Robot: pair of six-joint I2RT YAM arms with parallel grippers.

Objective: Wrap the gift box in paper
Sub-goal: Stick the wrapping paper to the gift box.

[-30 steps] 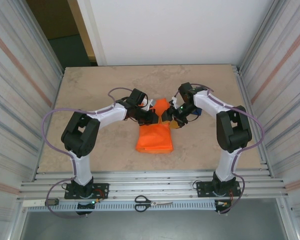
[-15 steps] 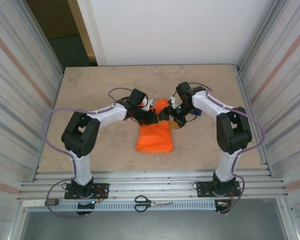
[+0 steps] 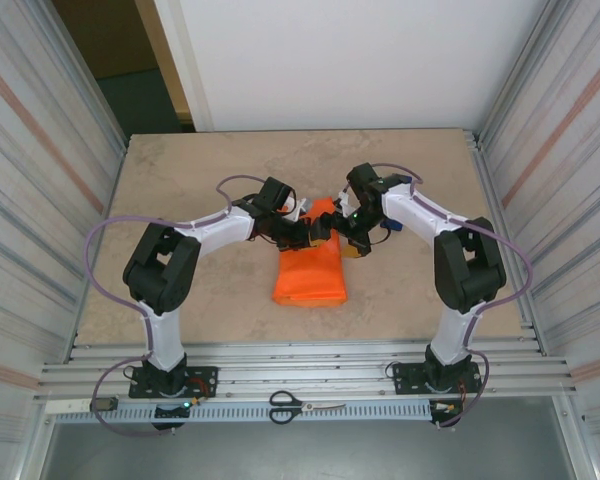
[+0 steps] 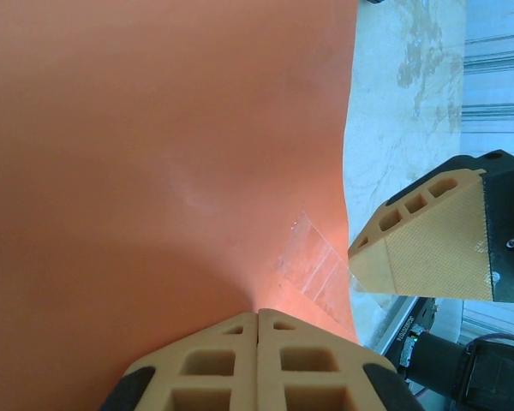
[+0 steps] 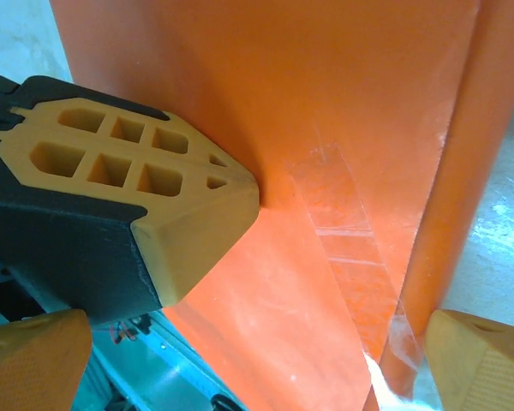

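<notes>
The orange paper (image 3: 310, 275) lies folded into a bundle at mid-table, and one flap stands up at its far end (image 3: 325, 213). The gift box is hidden under the paper. My left gripper (image 3: 313, 236) is shut, its tips (image 4: 257, 313) pressed against the raised paper (image 4: 154, 154). A strip of clear tape (image 4: 313, 265) sticks to the sheet just right of them. My right gripper (image 3: 344, 230) faces the flap from the other side and is open, its fingers (image 5: 34, 364) spread wide around the taped area (image 5: 343, 223). One of its pads (image 4: 433, 244) stands beside the paper edge.
A blue tape dispenser (image 3: 388, 228) sits just right of the right gripper. Scissors (image 3: 307, 405) lie on the rail at the near edge. Corrugated walls close in both sides of the table (image 3: 180, 180).
My right gripper has opened from partly closed to wide and its wrist has shifted slightly left. The left gripper and the paper bundle have stayed put.
</notes>
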